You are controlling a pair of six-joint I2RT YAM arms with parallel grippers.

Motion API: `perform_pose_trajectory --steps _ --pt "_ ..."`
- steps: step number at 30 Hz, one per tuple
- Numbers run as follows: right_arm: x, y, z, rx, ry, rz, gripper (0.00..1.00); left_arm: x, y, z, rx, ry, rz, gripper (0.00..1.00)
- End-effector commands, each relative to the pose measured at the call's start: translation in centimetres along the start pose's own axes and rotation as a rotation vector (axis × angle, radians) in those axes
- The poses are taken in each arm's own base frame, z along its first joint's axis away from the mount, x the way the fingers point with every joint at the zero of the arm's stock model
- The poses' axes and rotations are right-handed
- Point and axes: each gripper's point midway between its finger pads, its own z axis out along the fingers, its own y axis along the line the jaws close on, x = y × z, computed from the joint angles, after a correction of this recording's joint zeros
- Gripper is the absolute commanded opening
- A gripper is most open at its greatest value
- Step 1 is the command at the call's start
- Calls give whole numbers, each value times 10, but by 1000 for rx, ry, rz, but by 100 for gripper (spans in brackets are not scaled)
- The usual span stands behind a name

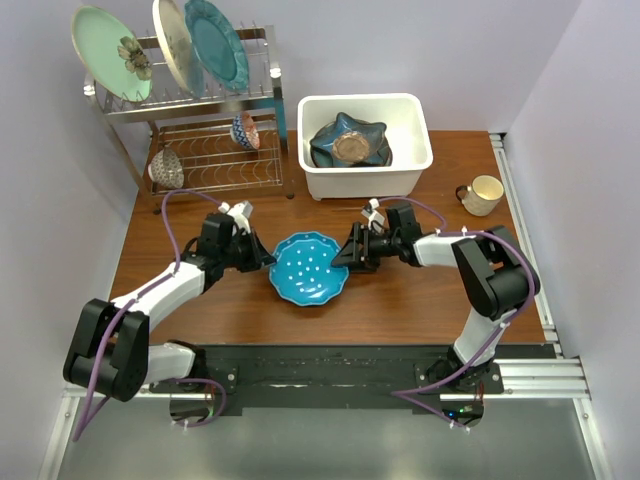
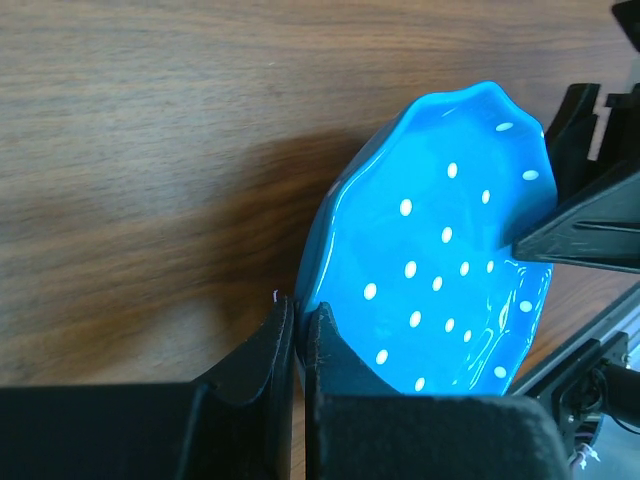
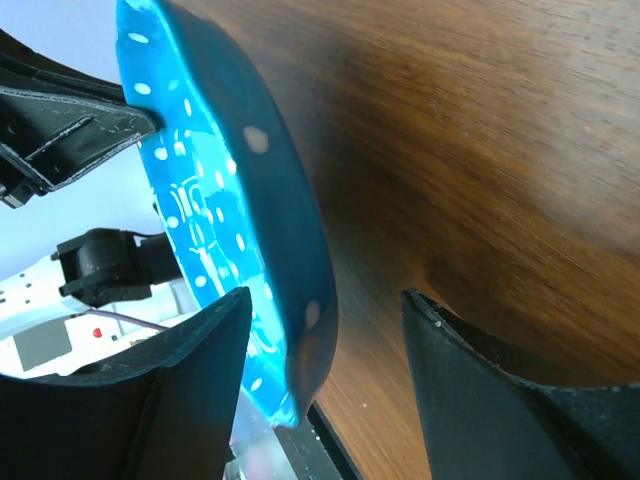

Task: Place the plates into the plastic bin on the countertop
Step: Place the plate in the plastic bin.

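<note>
At centre frame, the blue scalloped white-dotted plate (image 1: pixel 310 270) sits tilted over the reddish-brown wood-grain countertop (image 1: pixel 400 295), below the white rectangular plastic bin (image 1: pixel 365 182). The left gripper (image 1: pixel 262 256) pinches its left rim tight; the right gripper (image 1: pixel 342 254) stands wide astride the right rim.

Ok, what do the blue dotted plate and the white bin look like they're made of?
The blue dotted plate: likely glazed ceramic, though melamine is possible; glossy, with sharp reflections on its face. The white bin: plastic, smooth semi-matte, with a thick rounded moulded rim.
</note>
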Motion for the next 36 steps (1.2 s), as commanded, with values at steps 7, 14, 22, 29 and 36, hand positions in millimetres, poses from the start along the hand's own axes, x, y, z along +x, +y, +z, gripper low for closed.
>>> perform_pose_trajectory --steps 7,14,22,29,36 --pt "-3 40 -1 -174 14 -6 52 -33 -46 -6 211 -97 2 0" --pt "-2 51 -3 -224 29 -27 0 -35 -49 -6 222 -100 7 0" --pt "-3 50 -4 -216 16 -28 0 -35 -46 -6 204 -100 19 0" --pt "-5 51 -4 -211 12 -29 0 -39 -30 -6 107 -109 34 77" --pt "-4 52 -4 -212 13 -30 0 -40 -24 -7 70 -120 32 83"
